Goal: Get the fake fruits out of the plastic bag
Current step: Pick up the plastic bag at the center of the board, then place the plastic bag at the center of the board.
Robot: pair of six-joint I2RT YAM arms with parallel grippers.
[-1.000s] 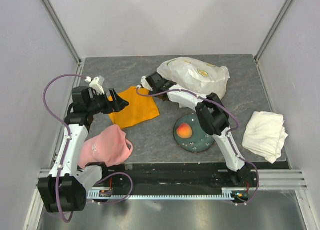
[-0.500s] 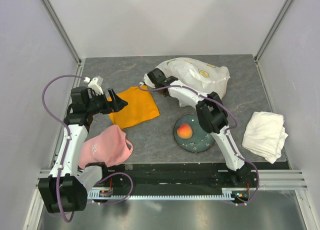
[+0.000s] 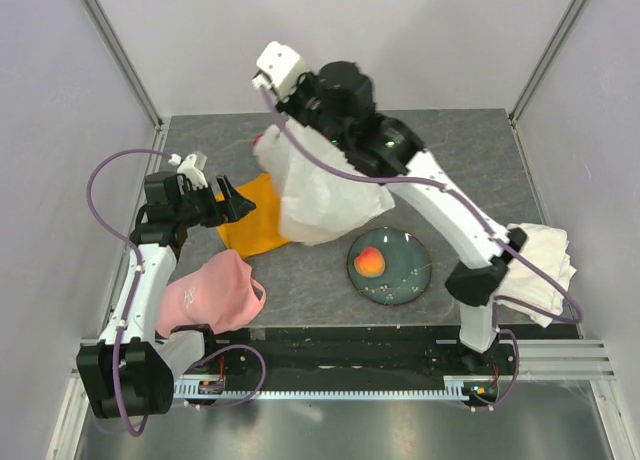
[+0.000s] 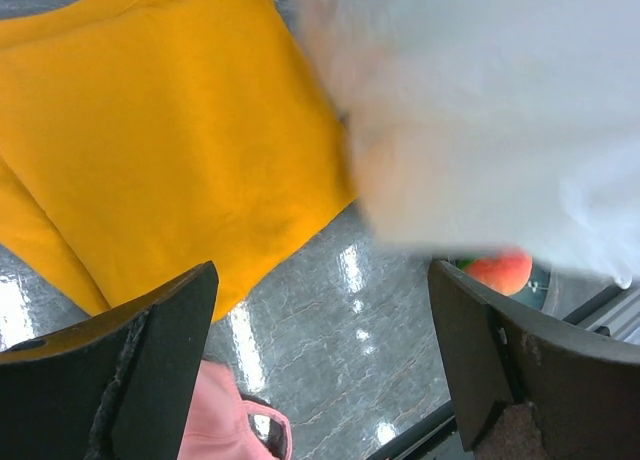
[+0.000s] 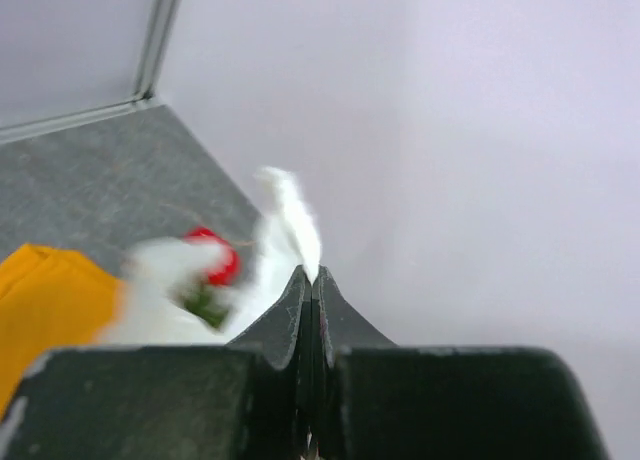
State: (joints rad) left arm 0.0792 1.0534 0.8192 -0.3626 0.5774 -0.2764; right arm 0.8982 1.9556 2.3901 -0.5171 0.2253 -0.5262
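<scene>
Right pincer (image 5: 311, 280): clenched tight, jaws pressed together on a thin pinch of the plastic bag (image 3: 315, 195); held high above the far middle of the table (image 3: 470, 140), at the top of the bag

Plastic bag: hangs as a long white crinkled drape from that pinch down toward the table; its lower end lies between the orange cloth (image 3: 255, 228) and the dark green plate (image 3: 420, 272) as seen from above; whether it touches the tabletop cannot be told; blurred in both wrist views

Red pepper (image 5: 215, 255): glossy red with a bit of green under it, showing at the bag's upper edge just beside the pinch; partly wrapped in the white film

Peach (image 3: 370, 263): outside the bag, resting on the dark green plate, near the front middle of the table

Other fruits: none can be made out through the bag

Left pincer (image 4: 322, 275): released, fingers spread wide with nothing between them; hovers over the near edge of the orange cloth, pointing toward the hanging bag, apart from it

Orange cloth: flat on the table, its right edge hidden under the bag in the top view

Pink cloth (image 3: 212, 292): crumpled at the front left, beside the left arm

White towel (image 3: 548, 265): folded at the right edge of the table, partly behind the right arm
</scene>
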